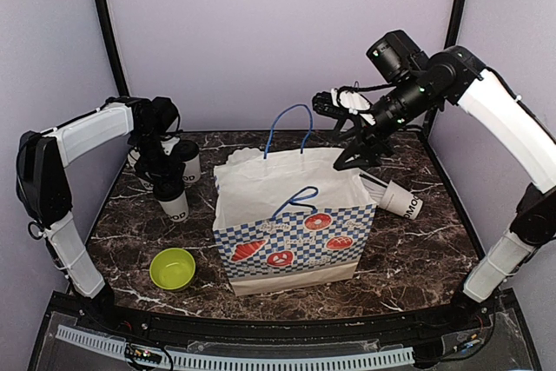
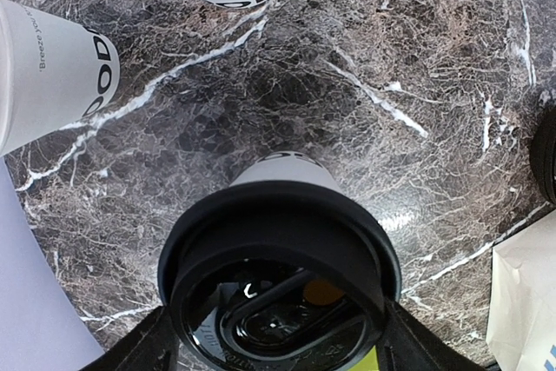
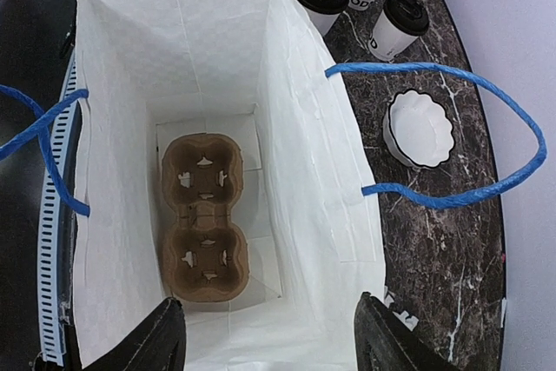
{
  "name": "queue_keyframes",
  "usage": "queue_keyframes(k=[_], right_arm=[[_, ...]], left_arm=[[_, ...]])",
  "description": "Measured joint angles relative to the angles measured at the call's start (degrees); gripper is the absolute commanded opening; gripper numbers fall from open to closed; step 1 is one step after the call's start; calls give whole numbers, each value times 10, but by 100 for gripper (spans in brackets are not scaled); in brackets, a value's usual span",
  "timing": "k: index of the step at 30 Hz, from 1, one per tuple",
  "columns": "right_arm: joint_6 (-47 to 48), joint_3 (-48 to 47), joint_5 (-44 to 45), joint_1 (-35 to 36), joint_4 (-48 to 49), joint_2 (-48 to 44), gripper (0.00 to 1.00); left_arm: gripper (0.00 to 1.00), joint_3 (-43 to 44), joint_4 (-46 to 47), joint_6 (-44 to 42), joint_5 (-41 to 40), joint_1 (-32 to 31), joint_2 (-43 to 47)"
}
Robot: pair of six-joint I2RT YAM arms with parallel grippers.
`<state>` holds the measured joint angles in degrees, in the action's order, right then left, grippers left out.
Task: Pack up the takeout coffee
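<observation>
One green bowl [image 1: 172, 268] near lidded cup [image 1: 172, 202]

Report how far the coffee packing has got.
Done: the bag stands open with a cardboard carrier at its bottom, but no cup in it. In hand: the left hand straddles one lidded cup; a firm grip is not clear. The right hand hovers open over the bag. Left: every cup, including the neighbouring upright cup and the cup lying on its side.
</observation>
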<state>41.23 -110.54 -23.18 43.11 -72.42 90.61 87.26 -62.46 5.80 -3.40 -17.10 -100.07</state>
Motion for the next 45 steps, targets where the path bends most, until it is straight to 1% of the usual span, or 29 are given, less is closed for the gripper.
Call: queue_keyframes(k=[1,4,8,13,16,19,25,27,30,31,33,35,37,40,41,43,44,45], right_arm=[[0,0,2,0,0,0,66],[0,0,3,0,0,0,66],[0,-10,0,-11,-1,2,66],[-21,-57,-17,-52,13,17,68],[-39,-76,-29,-64,25,33,70],[-52,-91,-61,-64,24,63,71],[-77,-114,-114,-64,17,130,72],[-85,-114,-122,-63,17,144,72],[-92,-115,-127,-59,17,156,71],[-92,-115,-127,-55,17,157,70],[-95,-115,-126,-47,17,159,68],[-99,-120,-127,-41,17,162,62],[-107,-135,-127,-38,19,170,48],[-119,-163,-127,-36,30,184,15],[-116,-166,-126,-36,34,186,8],[-119,-169,-123,-36,40,188,2],[-120,-169,-120,-36,43,188,0],[-118,-169,-117,-36,47,188,0]], left_arm=[[77,0,0,0,0,0,0],[70,0,0,0,0,0,0],[65,0,0,0,0,0,0],[61,0,-3,0,3,0,5],[58,4,-8,3,6,0,21],[56,27,-14,5,6,0,50],[53,121,-22,11,-17,-25,126],[51,160,-25,14,-30,-45,140],[48,228,-30,19,-47,-93,154],[46,249,-29,20,-49,-109,159],[45,281,-25,19,-41,-137,169],[46,305,-16,17,-17,-161,184],[45,315,-5,13,20,-176,203],[46,316,5,6,74,-198,230],[45,315,6,4,87,-208,235],[45,309,7,-1,108,-222,243],[45,305,6,-3,115,-241,245],[45,300,5,-6,121,-254,245]])
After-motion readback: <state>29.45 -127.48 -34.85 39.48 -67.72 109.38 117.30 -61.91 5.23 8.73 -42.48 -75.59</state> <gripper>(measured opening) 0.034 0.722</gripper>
